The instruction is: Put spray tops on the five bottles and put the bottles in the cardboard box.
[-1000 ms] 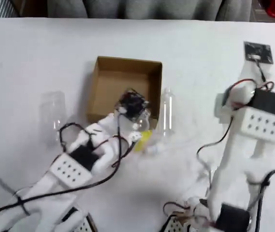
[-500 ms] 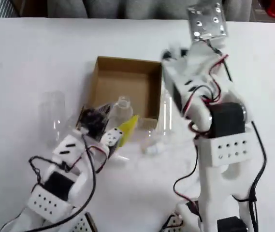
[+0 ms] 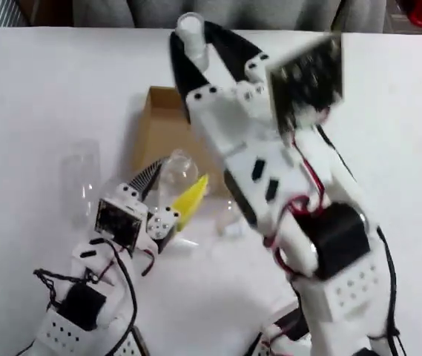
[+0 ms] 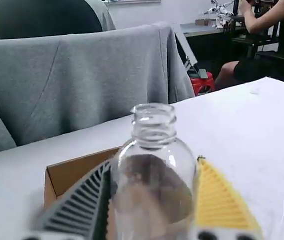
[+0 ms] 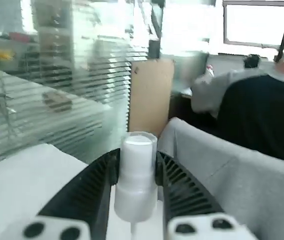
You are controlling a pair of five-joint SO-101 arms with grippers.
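My left gripper (image 3: 172,182) is shut on a clear, uncapped bottle (image 3: 175,172), held upright at the near edge of the cardboard box (image 3: 153,113); the left wrist view shows the bottle (image 4: 153,185) between a grey and a yellow finger, its open neck up. My right gripper (image 3: 199,48) is raised high over the far side of the box and is shut on a white spray top (image 3: 190,33). In the right wrist view the spray top (image 5: 136,175) stands pinched between both black fingers. Another clear bottle (image 3: 81,178) lies left of the box.
A small clear piece (image 3: 229,216) lies on the white table right of the left gripper, partly behind the right arm (image 3: 292,200). Grey chair backs (image 4: 77,75) line the table's far edge. Open table surface stretches to the far left and right.
The right arm swung up and leftward, lifting the spray top over the box's far side. The left arm drew back toward the near edge, standing the bottle upright by the box.
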